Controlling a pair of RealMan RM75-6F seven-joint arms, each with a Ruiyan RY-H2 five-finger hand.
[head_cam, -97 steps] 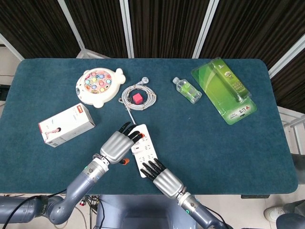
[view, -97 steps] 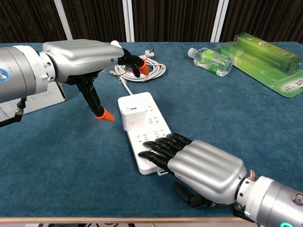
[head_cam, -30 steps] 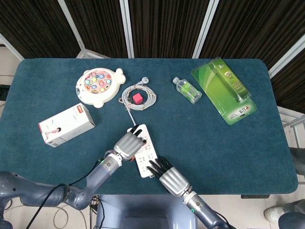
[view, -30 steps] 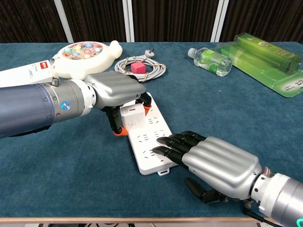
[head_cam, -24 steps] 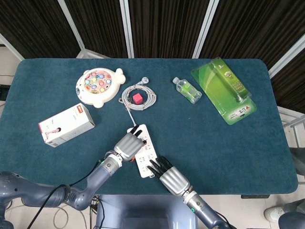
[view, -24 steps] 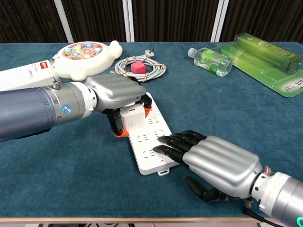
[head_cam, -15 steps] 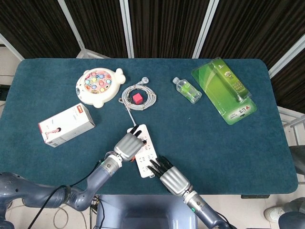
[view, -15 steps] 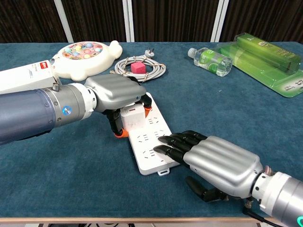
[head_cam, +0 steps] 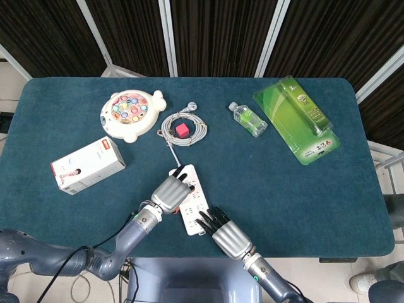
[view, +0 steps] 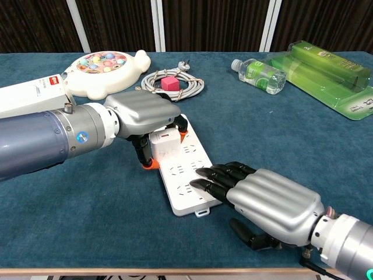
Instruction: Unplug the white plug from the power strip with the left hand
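The plug [view: 165, 143] sits in the far end of the strip [view: 180, 167], around the middle of the surface [view: 280, 122], and it is seated in its socket. The left hand [view: 143, 115] is cupped over it from the left, with the fingers [view: 182, 123] curled down around the plug's sides: an orange-tipped one lies against its far right edge and another orange tip [view: 151, 164] presses at its near left corner, so the plug is pinched between them. In the head view the same left hand [head_cam: 169, 194] covers the strip's upper half and hides the plug.

The right hand [view: 265, 201] lies palm down on the near end of the strip, its black fingers [view: 215, 178] held close together and flat on the white face, pressing it to the surface. The head view shows that right hand [head_cam: 224, 233] at the strip's [head_cam: 192, 214] lower end.

Beyond the strip a coiled cable [view: 175, 86] lies on the surface with a red cube [view: 170, 83] inside the coil. Left of it is a round toy [view: 105, 71] with coloured pieces, and a white box [view: 29, 96] sits at the far left. A small bottle [view: 259, 74] lies on its side toward the right, next to a green pack [view: 326, 73].
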